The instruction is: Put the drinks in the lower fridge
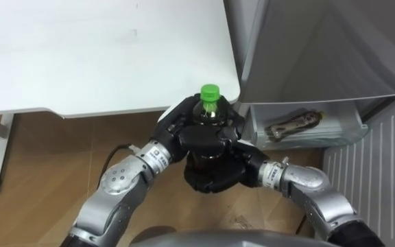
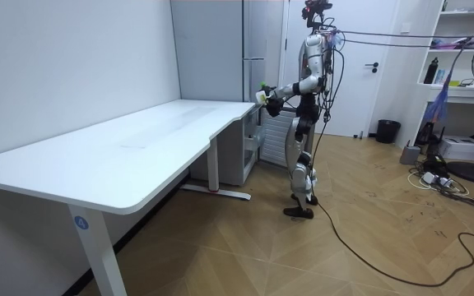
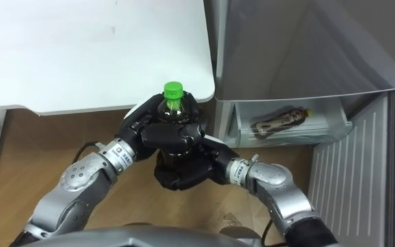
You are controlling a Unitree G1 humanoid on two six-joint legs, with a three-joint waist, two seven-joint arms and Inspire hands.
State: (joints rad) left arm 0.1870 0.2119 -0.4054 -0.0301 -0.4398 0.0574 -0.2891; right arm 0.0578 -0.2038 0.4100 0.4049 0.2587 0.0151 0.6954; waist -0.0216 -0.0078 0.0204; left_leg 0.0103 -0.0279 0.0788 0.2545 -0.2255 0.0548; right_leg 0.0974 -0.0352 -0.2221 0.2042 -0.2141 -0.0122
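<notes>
Wooden floor [image 1: 40, 158] lies under a white worktop [image 1: 101, 55] whose rounded corner ends just beside a grey fridge [image 1: 321, 48]. The robot stands at that corner and holds a dark bottle [image 1: 210, 113] with a green cap [image 1: 210, 90] upright in front of itself. The left hand [image 1: 175, 125] is wrapped round its upper part and the right hand [image 1: 212, 177] cups it from below, fingers of both curled around it, probably to keep it steady. The open drawer [image 1: 352, 134] low in the fridge sits near, to the right. A drink bottle [image 1: 293, 125] already lies on its side in its middle, and the fridge body overhangs it, so entry looks tight.
</notes>
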